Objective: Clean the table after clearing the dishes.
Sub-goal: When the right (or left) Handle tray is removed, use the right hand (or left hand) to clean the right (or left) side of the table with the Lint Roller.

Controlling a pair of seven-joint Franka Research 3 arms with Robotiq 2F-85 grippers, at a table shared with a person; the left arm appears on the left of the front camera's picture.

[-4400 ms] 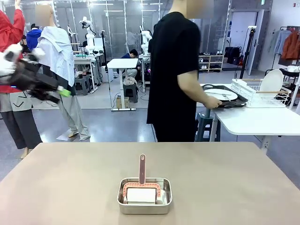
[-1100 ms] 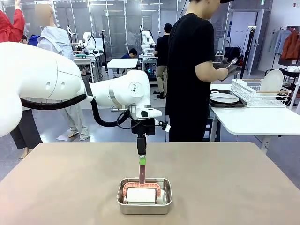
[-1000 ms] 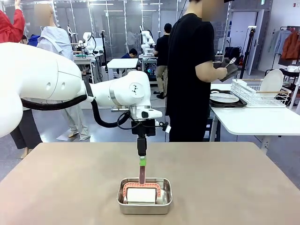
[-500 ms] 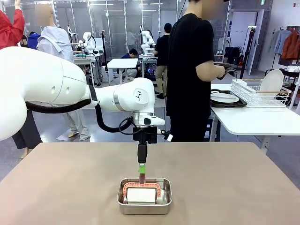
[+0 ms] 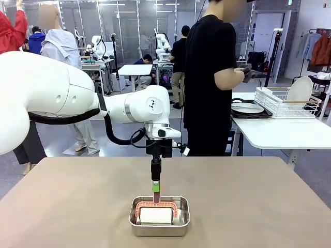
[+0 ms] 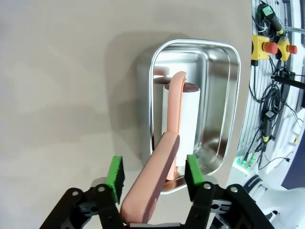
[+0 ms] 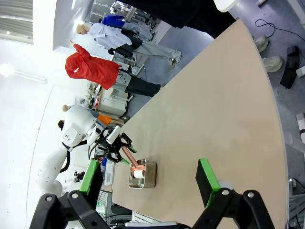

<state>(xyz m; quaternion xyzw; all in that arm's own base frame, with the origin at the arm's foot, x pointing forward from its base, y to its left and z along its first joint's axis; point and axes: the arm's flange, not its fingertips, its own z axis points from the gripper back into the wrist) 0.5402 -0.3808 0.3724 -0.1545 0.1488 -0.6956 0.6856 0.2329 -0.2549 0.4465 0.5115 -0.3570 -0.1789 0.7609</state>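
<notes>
The large beige-brown matte table [image 5: 269,196] carries a small rectangular steel pan [image 5: 159,230] at its near middle; the round white plate on its dark tray [image 5: 247,107] sits on the white side table [image 5: 289,134]. The left gripper [image 6: 152,167] straddles the pink handle [image 6: 162,157] of the white lint roller in the pan, green pads apart with a gap on each side; the right gripper [image 7: 148,164] hangs wide open, empty. Risk: the handle leans nearer one pad, so closing may tip the roller, shift the pan, or yield a slipping hold.
</notes>
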